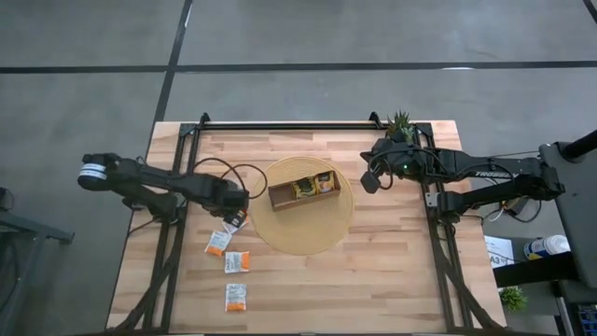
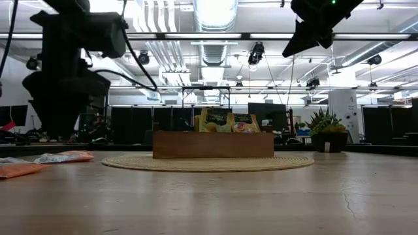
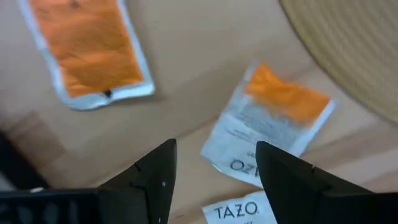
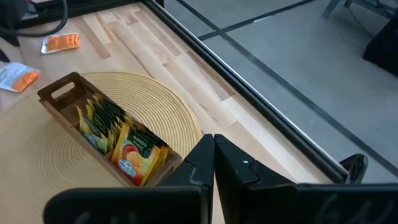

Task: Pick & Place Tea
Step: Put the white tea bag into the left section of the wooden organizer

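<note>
4 loose sachets (image 1: pixel 237 261) on table, approx; 1 tray (image 1: pixel 303 192), 1 mat (image 1: pixel 300 233), 1 plant (image 1: pixel 401 122).

The pale butcher-block wooden tabletop (image 1: pixel 373 280) looked smooth and matt, its planks showing grain. On it lay a round woven straw-coloured mat (image 1: pixel 308 238), coarse and ribbed in coils. The brown wooden tray (image 4: pixel 62 90) had a satin, smooth finish. The white-and-orange paper tea sachets (image 3: pixel 270 124) appeared slightly creased and faintly shiny. The left gripper's (image 3: pixel 211 177) dark fingers (image 3: pixel 158 177) looked like matt black plastic.
</note>
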Controlling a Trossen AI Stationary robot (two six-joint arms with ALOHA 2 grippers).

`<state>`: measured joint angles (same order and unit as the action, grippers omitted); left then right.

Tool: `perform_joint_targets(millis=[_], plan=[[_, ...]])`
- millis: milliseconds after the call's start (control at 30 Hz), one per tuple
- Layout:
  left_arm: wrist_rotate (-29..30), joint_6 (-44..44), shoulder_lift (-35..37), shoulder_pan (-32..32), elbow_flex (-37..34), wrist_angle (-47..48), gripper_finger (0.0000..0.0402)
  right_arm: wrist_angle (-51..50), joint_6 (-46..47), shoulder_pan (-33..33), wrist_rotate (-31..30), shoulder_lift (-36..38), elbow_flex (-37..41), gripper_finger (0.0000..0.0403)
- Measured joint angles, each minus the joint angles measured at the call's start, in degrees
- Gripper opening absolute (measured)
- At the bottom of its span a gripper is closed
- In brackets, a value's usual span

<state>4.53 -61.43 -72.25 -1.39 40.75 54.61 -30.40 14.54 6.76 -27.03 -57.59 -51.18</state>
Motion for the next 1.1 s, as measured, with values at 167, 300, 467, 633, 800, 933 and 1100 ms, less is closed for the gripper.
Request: perform_joint_targets(millis=[167,300,467,633,800,933,1100], plan=[[5.3,-3.3,-2.5,1.9,3.5,5.5,0.0213,2.5,-2.6,0.0,-0.1,-0.6,0.1,0.0009],[5.9,-3.3,-6.2,4.0,4.2,6.3,0.0210,3.7,-3.1,0.2,0.0,-0.7,0.1,0.0009],[5.9,-1.3,-11.2,4.9,4.9,6.4,0.0209,3.9,-3.2,0.2,-0.1,-0.7,0.1,0.0009],[5.9,-1.2,-14.0,5.3,5.1,6.3,0.0209,3.9,-3.1,0.2,0.0,-0.7,0.1,0.0009],[7.8,-1.2,-15.4,5.9,5.0,6.3,0.0209,3.9,-3.1,0.2,0.0,-0.7,0.1,0.0009],[9.5,-1.1,-16.1,7.2,5.0,6.1,0.0209,4.0,-3.0,0.2,0.0,-0.7,0.1,0.0009],[9.3,-0.3,-16.0,9.3,4.9,5.4,0.0209,4.0,-2.6,0.2,0.1,-0.7,0.1,0.0009]])
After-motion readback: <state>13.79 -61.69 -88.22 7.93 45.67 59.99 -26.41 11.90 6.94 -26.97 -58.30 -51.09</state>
